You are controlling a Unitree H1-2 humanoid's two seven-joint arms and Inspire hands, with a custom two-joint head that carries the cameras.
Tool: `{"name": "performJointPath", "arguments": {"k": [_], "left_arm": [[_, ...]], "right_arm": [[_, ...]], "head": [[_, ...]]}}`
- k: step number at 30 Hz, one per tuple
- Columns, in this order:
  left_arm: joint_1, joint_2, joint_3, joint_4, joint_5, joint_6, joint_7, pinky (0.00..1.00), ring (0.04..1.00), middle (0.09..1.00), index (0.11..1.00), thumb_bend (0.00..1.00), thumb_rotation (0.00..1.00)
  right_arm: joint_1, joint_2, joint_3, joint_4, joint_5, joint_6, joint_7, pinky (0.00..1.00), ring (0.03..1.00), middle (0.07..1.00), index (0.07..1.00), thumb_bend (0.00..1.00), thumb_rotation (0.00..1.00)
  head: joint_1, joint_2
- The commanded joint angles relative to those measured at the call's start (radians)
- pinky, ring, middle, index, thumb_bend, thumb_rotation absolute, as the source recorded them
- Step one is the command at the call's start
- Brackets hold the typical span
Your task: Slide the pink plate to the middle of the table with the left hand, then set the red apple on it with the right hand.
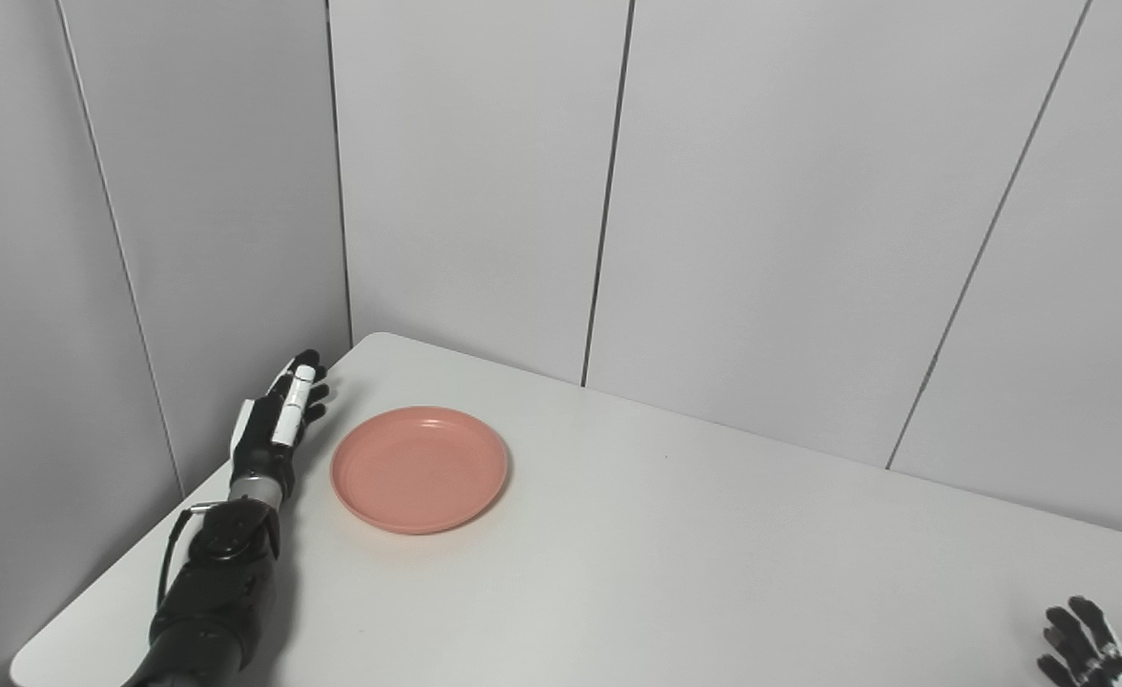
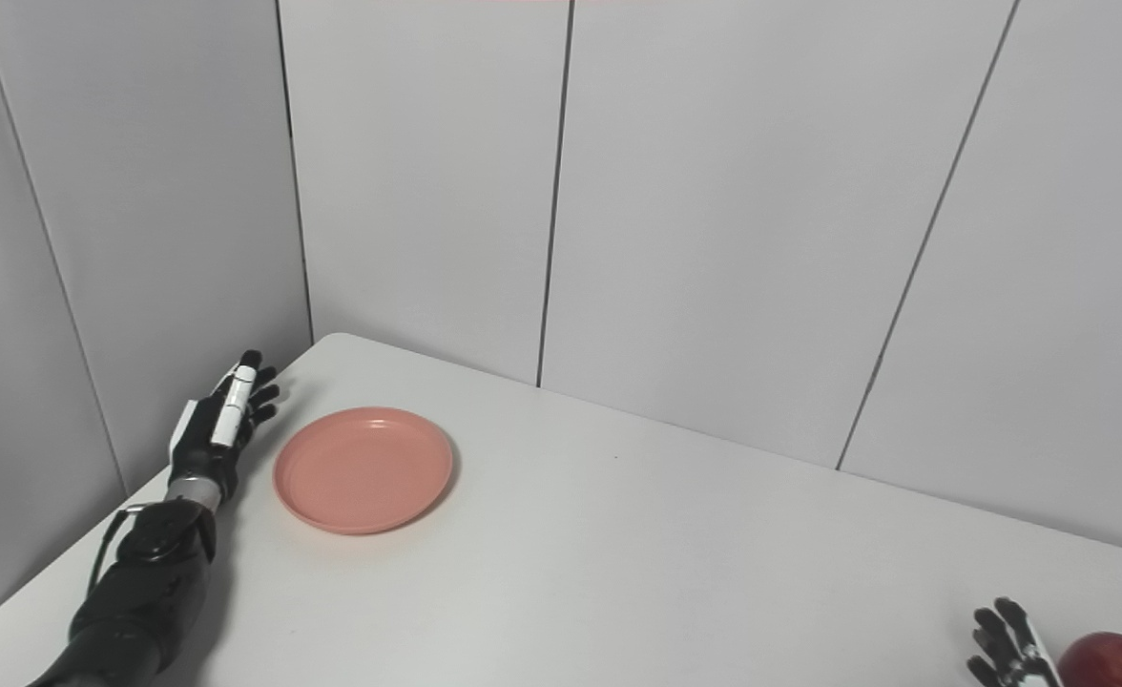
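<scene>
The pink plate (image 1: 419, 468) lies empty on the white table (image 1: 675, 563), toward its far left corner. My left hand (image 1: 278, 424) rests just left of the plate's rim, fingers stretched out and apart, a small gap between it and the plate. The red apple (image 2: 1112, 660) sits at the bottom right edge, partly cut off by the picture. My right hand (image 2: 1007, 653) is immediately left of the apple with fingers spread, holding nothing; only its fingers show above the picture's bottom edge.
Grey wall panels (image 1: 761, 191) close in the table at the back and on the left. The table's left edge (image 1: 141, 563) runs close beside my left forearm. Bare tabletop stretches between the plate and the apple.
</scene>
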Motion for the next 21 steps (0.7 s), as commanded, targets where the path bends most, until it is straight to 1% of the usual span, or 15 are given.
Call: {"name": "performJointPath", "arguments": {"k": [1, 2, 5, 9, 13, 15, 21], "left_arm": [[-0.042, -0.009, -0.018, -0.022, -0.004, 0.021, -0.023, 0.88, 0.887, 0.897, 0.892, 0.73, 0.9], [-0.038, -0.014, -0.02, -0.036, -0.005, 0.029, -0.02, 0.88, 0.885, 0.892, 0.894, 0.74, 0.89], [-0.042, -0.026, -0.018, -0.035, -0.027, 0.023, -0.05, 0.9, 0.896, 0.901, 0.908, 0.76, 0.87], [-0.041, -0.045, -0.028, -0.059, -0.041, 0.033, -0.055, 0.9, 0.88, 0.877, 0.897, 0.74, 0.85], [-0.028, -0.07, -0.049, -0.13, -0.032, 0.074, -0.033, 0.87, 0.858, 0.867, 0.884, 0.77, 0.84], [-0.025, -0.081, -0.055, -0.154, -0.035, 0.093, -0.032, 0.86, 0.843, 0.844, 0.864, 0.74, 0.83], [-0.007, -0.11, -0.066, -0.244, -0.04, 0.164, -0.037, 0.87, 0.854, 0.851, 0.872, 0.72, 0.84]], "right_arm": [[0.057, 0.037, 0.017, 0.04, 0.006, 0.021, -0.003, 0.94, 0.951, 0.93, 0.953, 0.91, 1.0], [0.057, 0.037, 0.017, 0.04, 0.006, 0.02, -0.003, 0.94, 0.95, 0.929, 0.952, 0.9, 1.0], [0.058, 0.039, 0.015, 0.039, 0.01, 0.021, -0.001, 0.95, 0.957, 0.935, 0.954, 0.91, 1.0], [0.059, 0.039, 0.015, 0.035, 0.005, 0.025, -0.006, 0.95, 0.959, 0.937, 0.955, 0.91, 1.0], [0.059, 0.04, 0.014, 0.031, 0.003, 0.026, -0.008, 0.95, 0.96, 0.937, 0.962, 0.9, 1.0], [0.06, 0.041, 0.014, 0.028, 0.001, 0.028, -0.01, 0.94, 0.958, 0.937, 0.961, 0.9, 1.0], [0.063, 0.041, 0.016, 0.017, 0.007, 0.036, -0.007, 0.95, 0.959, 0.938, 0.965, 0.89, 1.0]], "head": [[0.001, 0.001], [0.001, 0.001], [-0.001, 0.004], [-0.003, 0.007], [-0.005, 0.009], [-0.006, 0.01], [-0.011, 0.012]]}}
